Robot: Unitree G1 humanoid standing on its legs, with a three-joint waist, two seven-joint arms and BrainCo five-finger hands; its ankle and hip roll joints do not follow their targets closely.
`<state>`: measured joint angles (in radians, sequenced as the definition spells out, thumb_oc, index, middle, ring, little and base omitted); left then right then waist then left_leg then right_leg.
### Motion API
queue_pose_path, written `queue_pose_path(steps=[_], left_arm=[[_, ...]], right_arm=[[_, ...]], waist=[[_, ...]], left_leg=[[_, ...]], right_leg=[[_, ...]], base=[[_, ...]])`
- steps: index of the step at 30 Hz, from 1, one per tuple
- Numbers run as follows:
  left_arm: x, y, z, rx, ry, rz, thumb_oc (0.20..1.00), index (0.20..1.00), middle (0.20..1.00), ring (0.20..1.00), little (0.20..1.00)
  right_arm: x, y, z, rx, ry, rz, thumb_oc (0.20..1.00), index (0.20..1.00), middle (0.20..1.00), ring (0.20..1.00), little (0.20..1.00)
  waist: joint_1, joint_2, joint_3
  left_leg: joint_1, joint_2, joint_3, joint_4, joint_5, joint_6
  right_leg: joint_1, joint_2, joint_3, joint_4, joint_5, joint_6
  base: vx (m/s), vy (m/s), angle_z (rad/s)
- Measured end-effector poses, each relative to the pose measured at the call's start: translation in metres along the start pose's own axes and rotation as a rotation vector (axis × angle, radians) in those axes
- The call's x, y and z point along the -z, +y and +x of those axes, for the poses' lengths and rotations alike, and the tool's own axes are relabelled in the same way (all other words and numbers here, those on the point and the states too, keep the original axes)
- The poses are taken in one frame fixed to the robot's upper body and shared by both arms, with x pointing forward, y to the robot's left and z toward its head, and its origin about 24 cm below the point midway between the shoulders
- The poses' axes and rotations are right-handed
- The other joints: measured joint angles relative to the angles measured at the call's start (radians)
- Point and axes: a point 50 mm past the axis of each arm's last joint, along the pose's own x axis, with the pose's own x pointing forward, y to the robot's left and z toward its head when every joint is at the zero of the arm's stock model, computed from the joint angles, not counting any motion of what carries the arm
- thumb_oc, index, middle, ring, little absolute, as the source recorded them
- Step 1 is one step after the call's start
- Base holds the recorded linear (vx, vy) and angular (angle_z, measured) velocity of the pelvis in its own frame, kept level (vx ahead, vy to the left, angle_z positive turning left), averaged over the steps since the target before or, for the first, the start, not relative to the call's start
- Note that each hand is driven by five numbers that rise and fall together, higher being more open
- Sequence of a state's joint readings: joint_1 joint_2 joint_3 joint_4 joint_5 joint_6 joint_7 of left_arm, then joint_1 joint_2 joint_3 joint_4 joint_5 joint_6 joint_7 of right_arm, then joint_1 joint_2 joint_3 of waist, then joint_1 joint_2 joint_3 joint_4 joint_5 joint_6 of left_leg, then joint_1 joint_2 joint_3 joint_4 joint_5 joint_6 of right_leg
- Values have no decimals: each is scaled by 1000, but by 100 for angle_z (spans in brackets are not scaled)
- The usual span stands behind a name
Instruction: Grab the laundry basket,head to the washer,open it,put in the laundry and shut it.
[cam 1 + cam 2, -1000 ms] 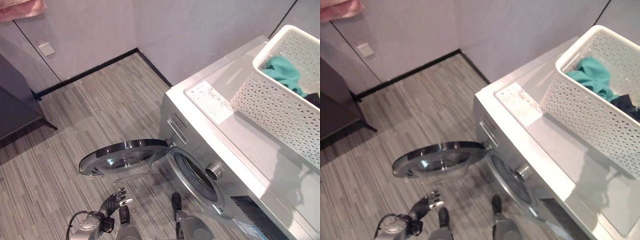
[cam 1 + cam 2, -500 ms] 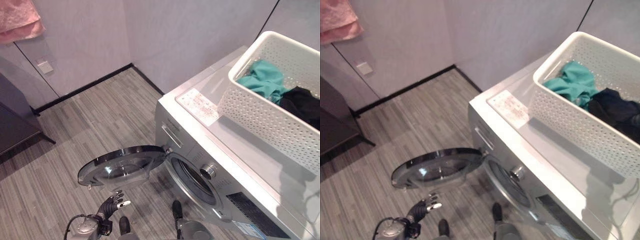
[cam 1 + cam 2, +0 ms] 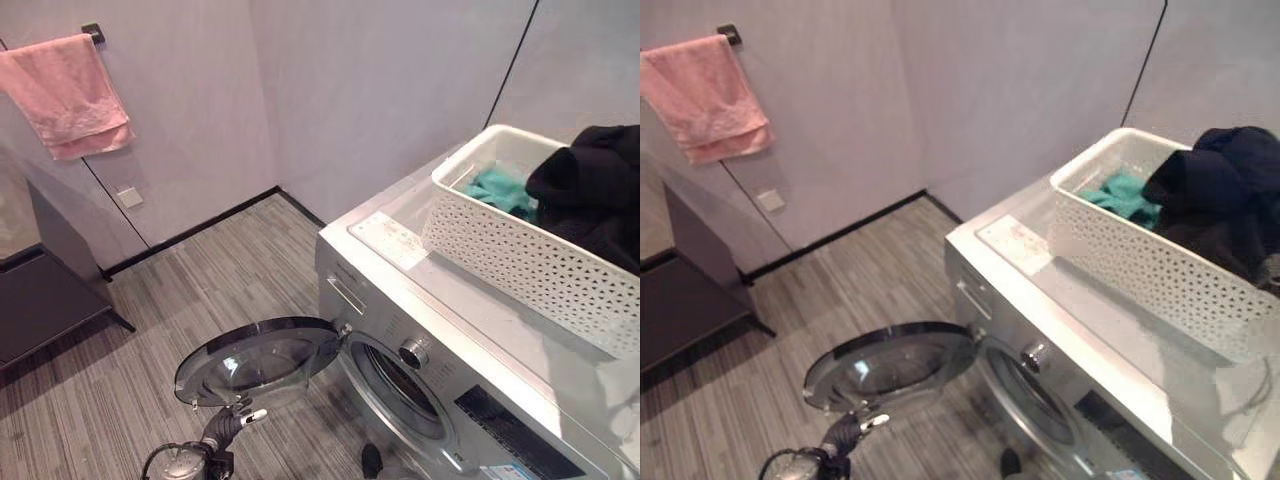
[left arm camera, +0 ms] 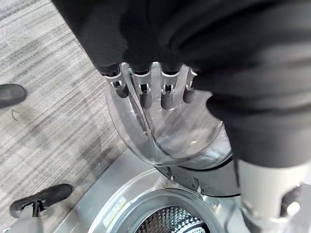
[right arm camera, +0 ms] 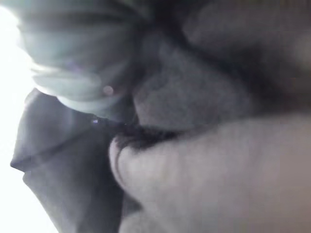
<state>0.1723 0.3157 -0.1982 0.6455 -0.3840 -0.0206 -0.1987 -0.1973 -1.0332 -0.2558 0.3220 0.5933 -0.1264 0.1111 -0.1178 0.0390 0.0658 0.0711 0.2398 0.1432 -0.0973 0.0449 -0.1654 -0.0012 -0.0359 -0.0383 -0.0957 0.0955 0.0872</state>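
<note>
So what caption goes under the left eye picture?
Washer door open, white basket on top, dark clothes rising out.

One washer (image 3: 470, 370), one basket (image 3: 520, 260), two garments: teal (image 3: 495, 188), black (image 3: 590, 185); one towel (image 3: 70, 95).

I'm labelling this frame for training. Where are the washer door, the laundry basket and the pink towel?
washer door (image 3: 262, 360): left eye view, on its glass centre.
laundry basket (image 3: 520, 265): left eye view, on its perforated front wall.
pink towel (image 3: 72, 95): left eye view, on the middle of the hanging cloth.

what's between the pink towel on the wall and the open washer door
Bare striped floor and a stretch of wall with a small white wall plate below the pink towel. My left hand is before the washer door, as the left eye view shows.
</note>
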Motion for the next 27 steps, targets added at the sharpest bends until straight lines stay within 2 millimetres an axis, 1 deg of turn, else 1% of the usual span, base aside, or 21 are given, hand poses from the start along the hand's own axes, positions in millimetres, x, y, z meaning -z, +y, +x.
queue_pose_path(steps=[6,10,13,17,19,21,22,23,26,27], left_arm=[[9,1,-4,-6,24,-6,1000,1000,1000,1000,1000],[7,1,-4,-7,19,-5,1000,1000,1000,1000,1000],[3,0,-2,-16,7,0,1000,1000,1000,1000,1000],[-11,-5,3,-11,-38,25,1000,1000,1000,1000,1000],[-20,-8,5,2,-78,36,1000,1000,1000,1000,1000],[-27,-10,5,9,-106,50,1000,1000,1000,1000,1000],[-42,-11,6,16,-162,70,1000,1000,1000,1000,1000],[-50,-10,7,14,-187,85,1000,1000,1000,1000,1000],[-66,-7,4,5,-243,139,1000,1000,1000,1000,1000],[-66,-7,4,5,-244,139,1000,1000,1000,1000,1000]], right_arm=[[8,6,-2,0,13,34,200,200,200,200,200],[7,8,0,20,7,40,200,200,200,200,200],[-1,9,7,58,-27,49,200,200,200,200,200],[-31,6,21,156,-149,86,200,200,200,200,200],[-47,6,24,186,-231,98,200,200,200,200,200],[-60,8,26,201,-286,104,200,200,200,200,200],[-80,9,28,225,-374,113,200,200,200,200,200],[-89,9,27,235,-414,115,200,200,200,200,200],[-105,11,22,263,-496,85,200,200,200,200,200],[-106,11,22,264,-497,84,200,200,200,200,200]], waist=[[5,-18,-6],[9,-17,-5],[10,-14,-4],[8,-13,-5],[10,-14,-3],[6,-16,-2],[5,-21,2],[3,-20,4],[-4,-31,11],[-4,-32,12]], left_leg=[[2,-1,0,0,0,0],[14,-1,3,0,1,-2],[16,-1,3,0,0,0],[21,-2,4,1,0,0],[29,-2,6,2,-2,1],[35,-5,14,5,-4,-1],[42,-8,35,5,-7,-2],[50,-11,45,5,-10,1],[77,-13,78,5,-23,2],[77,-13,79,5,-23,2]], right_leg=[[1,0,-1,0,2,5],[9,0,0,0,1,8],[12,-1,1,0,0,8],[15,-1,3,0,1,9],[19,-2,6,0,-2,6],[17,-2,22,0,-3,4],[10,-4,43,0,5,15],[15,-4,51,0,7,16],[20,-4,77,0,6,18],[20,-4,78,0,6,18]], base=[[0,0,0],[-5,0,-2],[-11,13,0],[-24,31,-1],[-39,60,-5],[-45,99,-19],[-52,121,-34],[-43,93,-41],[-40,99,-26],[-43,124,-41]])
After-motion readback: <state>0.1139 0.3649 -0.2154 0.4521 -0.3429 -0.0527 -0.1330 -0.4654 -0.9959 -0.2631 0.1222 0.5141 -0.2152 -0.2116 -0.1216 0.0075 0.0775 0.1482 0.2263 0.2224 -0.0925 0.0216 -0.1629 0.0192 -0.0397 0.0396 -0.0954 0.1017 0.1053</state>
